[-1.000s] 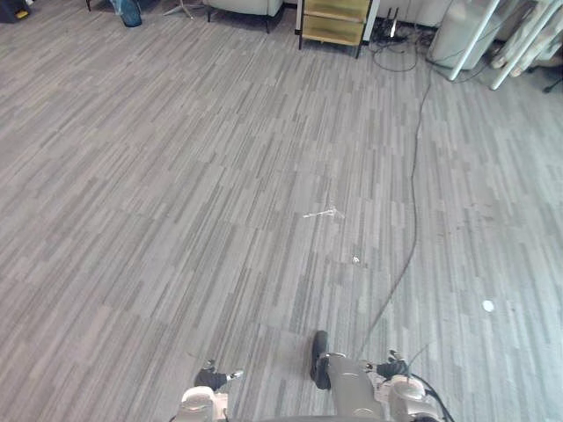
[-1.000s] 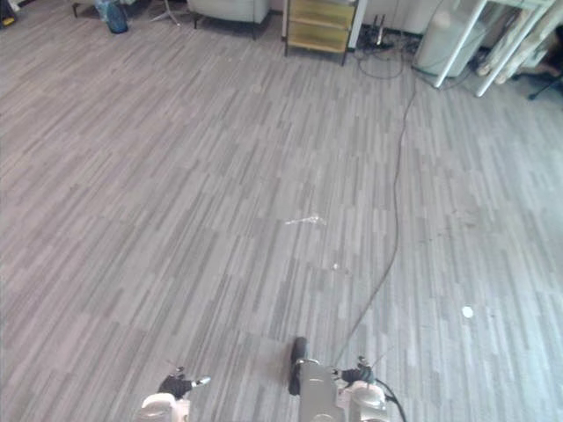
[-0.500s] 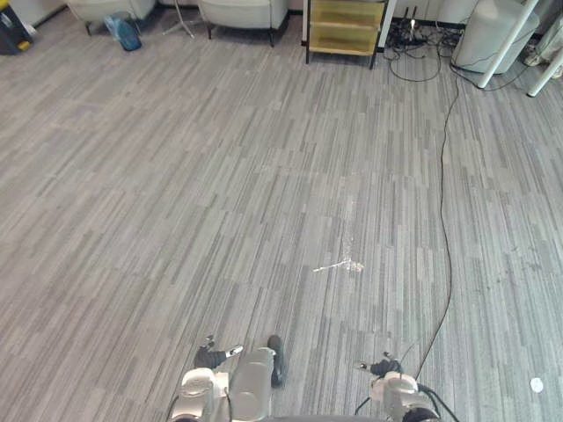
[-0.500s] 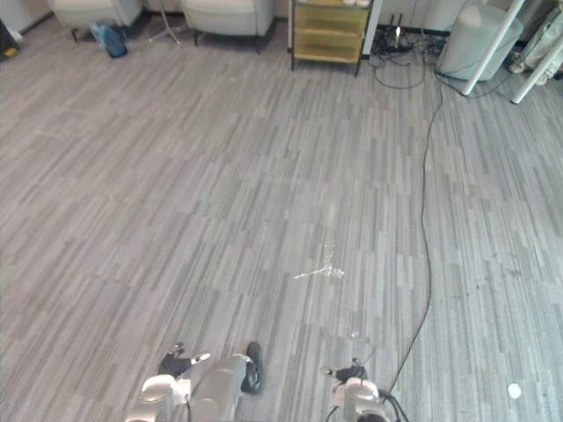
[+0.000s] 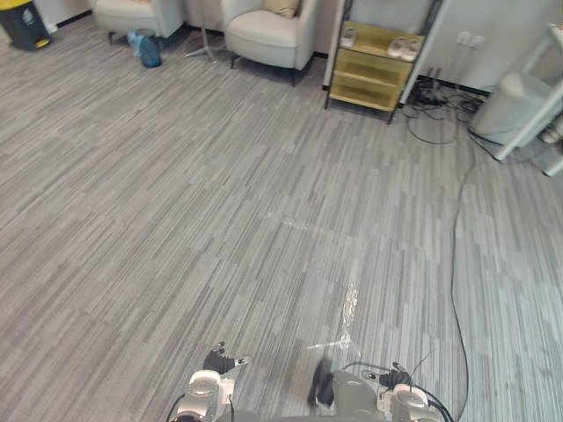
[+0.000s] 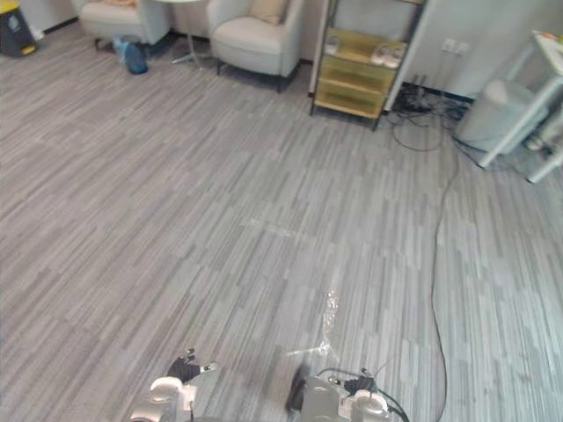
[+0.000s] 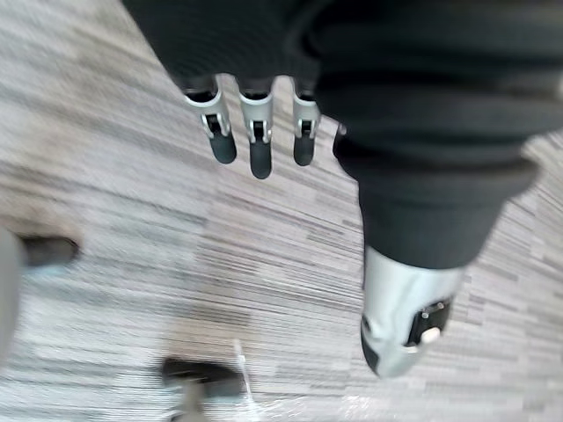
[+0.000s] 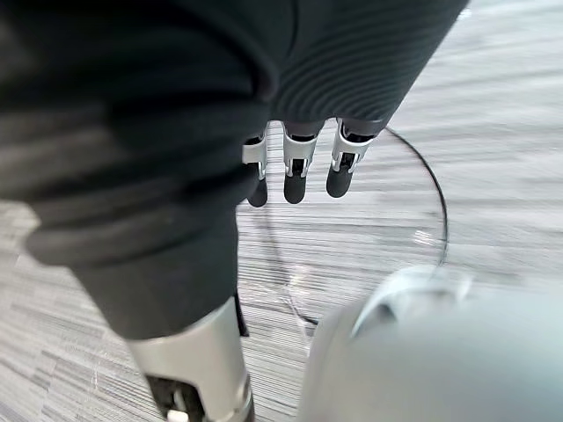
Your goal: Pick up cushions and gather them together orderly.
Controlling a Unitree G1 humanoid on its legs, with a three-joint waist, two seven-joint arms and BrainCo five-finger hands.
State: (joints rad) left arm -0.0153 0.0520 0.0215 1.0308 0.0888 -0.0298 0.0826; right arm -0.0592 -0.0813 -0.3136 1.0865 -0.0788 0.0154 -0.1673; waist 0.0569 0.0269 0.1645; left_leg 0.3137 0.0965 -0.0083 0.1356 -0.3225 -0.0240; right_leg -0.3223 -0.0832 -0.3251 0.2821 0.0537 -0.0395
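A tan cushion [image 5: 283, 7] leans against the back of a light armchair [image 5: 268, 35] at the far side of the room, also seen as the cushion [image 6: 268, 9]. A second light armchair [image 6: 113, 16] further left carries something pale on its seat. My left hand [image 7: 257, 132] hangs over the grey floor with straight fingers and nothing in it. My right hand [image 8: 299, 163] hangs the same way, open and empty, far from both armchairs.
A yellow shelf unit [image 5: 374, 66] stands right of the armchairs, with a tangle of cables beside it. A blue bag [image 5: 148, 48] and a black bin [image 5: 22, 19] are at the far left. A thin cable [image 5: 457, 255] runs down the floor on the right. A white frame and grey bin [image 5: 519, 101] stand far right.
The whole picture has shifted: the camera now looks further up the room, bringing the armchairs, the cushion and the shelf more fully into view. Both hands still hang open.
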